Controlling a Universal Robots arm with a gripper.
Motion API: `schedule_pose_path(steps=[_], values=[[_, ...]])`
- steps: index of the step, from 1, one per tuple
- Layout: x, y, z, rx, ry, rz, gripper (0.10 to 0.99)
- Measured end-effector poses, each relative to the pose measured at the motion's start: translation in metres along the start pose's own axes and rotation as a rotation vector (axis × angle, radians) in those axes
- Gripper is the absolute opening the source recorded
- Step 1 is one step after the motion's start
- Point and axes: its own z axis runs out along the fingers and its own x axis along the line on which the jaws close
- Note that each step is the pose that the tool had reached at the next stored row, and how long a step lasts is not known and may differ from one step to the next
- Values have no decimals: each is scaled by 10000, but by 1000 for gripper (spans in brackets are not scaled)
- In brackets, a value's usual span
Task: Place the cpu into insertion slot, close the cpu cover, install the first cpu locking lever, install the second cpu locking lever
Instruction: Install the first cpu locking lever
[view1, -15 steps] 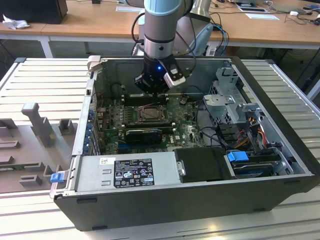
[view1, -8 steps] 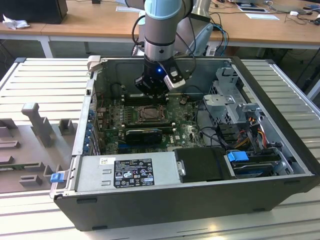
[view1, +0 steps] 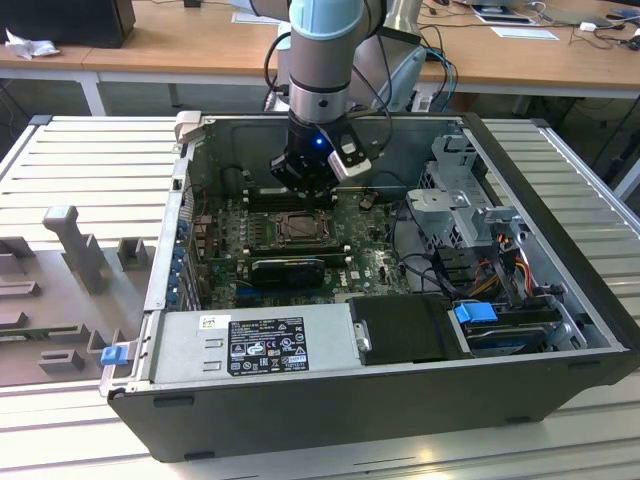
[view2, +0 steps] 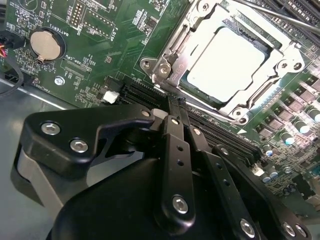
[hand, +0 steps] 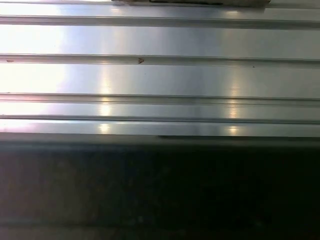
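Observation:
In the second wrist view the cpu (view2: 225, 60) lies flat in the insertion slot (view2: 161, 68), its pale face showing through the square cut-out of the cpu cover (view2: 250, 102). The silvery cover lies down over the chip. A thin metal lever rod (view2: 280, 15) runs past the socket's far corner. My gripper (view2: 176, 102) hovers beside the socket, over a long black slot, with its black fingers (view2: 170, 131) pressed together and nothing between them. In the exterior view the gripper (view1: 305, 180) hangs inside the open case just behind the socket (view1: 298, 228).
A coin battery (view2: 46, 44) sits on the green board. A black expansion card (view1: 288, 268), the power supply (view1: 250, 345) and a drive cage (view1: 460, 200) crowd the case. Grey fixtures (view1: 75, 245) stand on the ribbed table (view1: 90, 150).

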Motion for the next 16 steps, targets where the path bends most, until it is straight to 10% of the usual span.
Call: schedule_pose_path(steps=[16], values=[[-4,0,27,44,-7,3,106]])
